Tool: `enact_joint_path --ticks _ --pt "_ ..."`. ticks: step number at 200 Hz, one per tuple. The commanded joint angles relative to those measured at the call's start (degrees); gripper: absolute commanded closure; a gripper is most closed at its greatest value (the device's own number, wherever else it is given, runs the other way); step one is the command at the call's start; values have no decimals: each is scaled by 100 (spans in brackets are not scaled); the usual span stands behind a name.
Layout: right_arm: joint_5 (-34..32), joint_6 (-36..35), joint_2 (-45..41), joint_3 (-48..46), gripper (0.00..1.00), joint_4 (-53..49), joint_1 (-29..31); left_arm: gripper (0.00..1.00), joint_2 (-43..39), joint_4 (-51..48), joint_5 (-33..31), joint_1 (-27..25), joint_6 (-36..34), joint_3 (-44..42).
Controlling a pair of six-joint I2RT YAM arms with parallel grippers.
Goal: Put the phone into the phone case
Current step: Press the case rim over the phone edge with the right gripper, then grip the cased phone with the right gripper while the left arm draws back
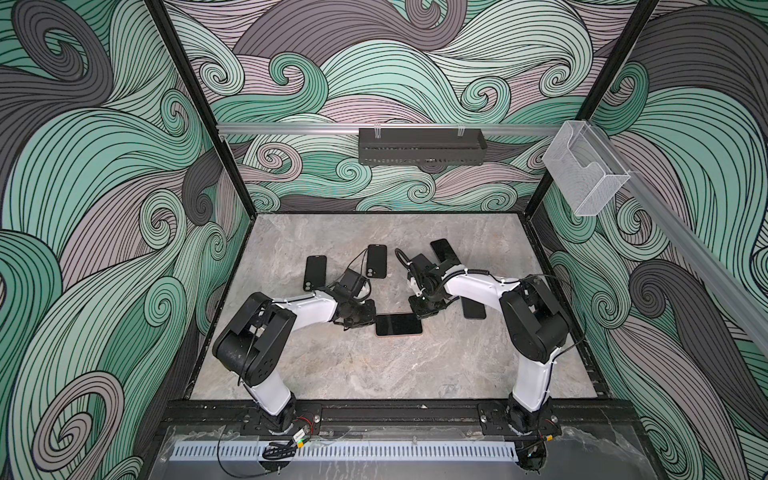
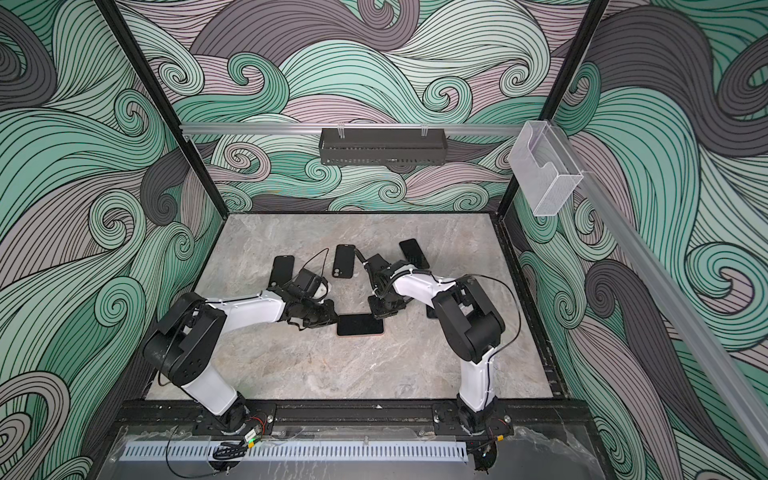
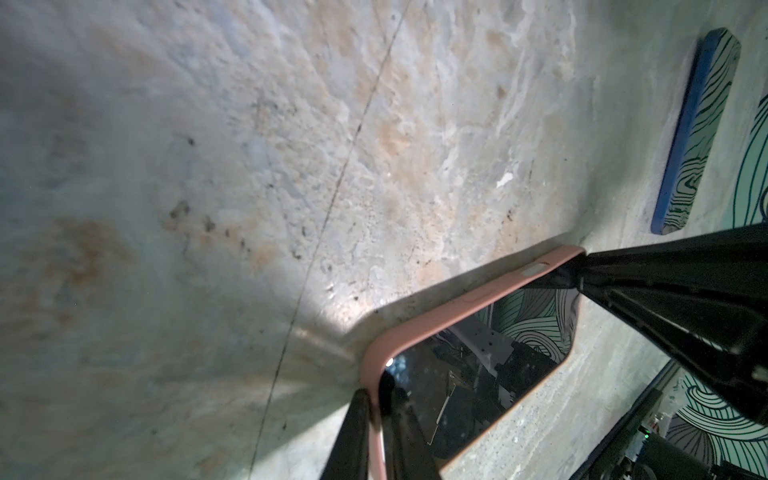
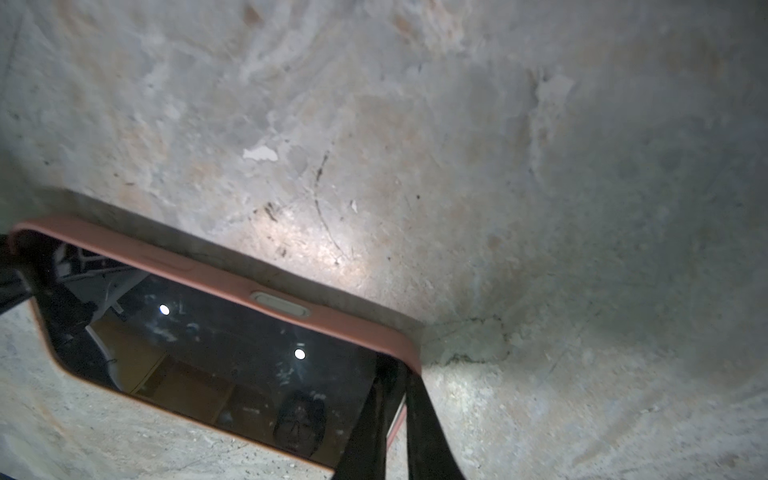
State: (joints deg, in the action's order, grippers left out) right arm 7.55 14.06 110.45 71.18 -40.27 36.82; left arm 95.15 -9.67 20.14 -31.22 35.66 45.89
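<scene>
We see the flat black glass-fronted phone point(image 1: 399, 324) lying screen up on the grey marble-patterned tabletop point(image 1: 374, 374), a little below the centre of the frame in both top views point(image 2: 360, 324). Its long sides run left to right. It lies inside the pink rubbery phone case point(image 3: 419, 330), whose rim wraps one long side and the corners in both wrist views point(image 4: 208, 266). We cannot tell whether every corner is fully seated.

The left gripper point(image 1: 372, 318) meets the phone's left short end. Its wrist view shows it clenched over the pink rim point(image 3: 380, 432), one finger outside the case and one on the glass. The right gripper point(image 1: 417, 311) comes down on the phone's upper right corner. It is pinched the same way, straddling the rim there point(image 4: 397, 428).

Above the phone in the frame, four dark rectangular slabs lie flat and apart: one at centre left point(image 1: 314, 273), one just above centre point(image 1: 377, 260) and two partly under the right arm point(image 1: 442, 249). We cannot tell whether they are phones or cases. The blue-edged mirror-screened phone point(image 3: 698, 133) lies well apart from the pink case.

A black perforated metal shelf point(image 1: 422, 145) hangs on the back rail, and a white wire mesh wall bin point(image 1: 586, 170) sits at upper right.
</scene>
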Motion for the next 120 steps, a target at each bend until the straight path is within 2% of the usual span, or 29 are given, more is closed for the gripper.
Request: enact_joint_path --ticks 1,35,68,94,120 --pt "555 83 1343 -726 87 1011 151 87 148 -136 -76 -42 20 -185" --pt "439 166 1234 -805 87 1017 153 87 121 -182 -102 -44 16 -179" --pt "-577 110 759 -702 84 361 185 87 50 -315 -276 -45 46 -159" --pt "-1032 -82 325 -536 75 -137 194 86 -60 -484 -485 -49 47 -128" --pt "-753 -563 -109 -393 58 -248 192 83 -249 -683 -672 -29 33 -132"
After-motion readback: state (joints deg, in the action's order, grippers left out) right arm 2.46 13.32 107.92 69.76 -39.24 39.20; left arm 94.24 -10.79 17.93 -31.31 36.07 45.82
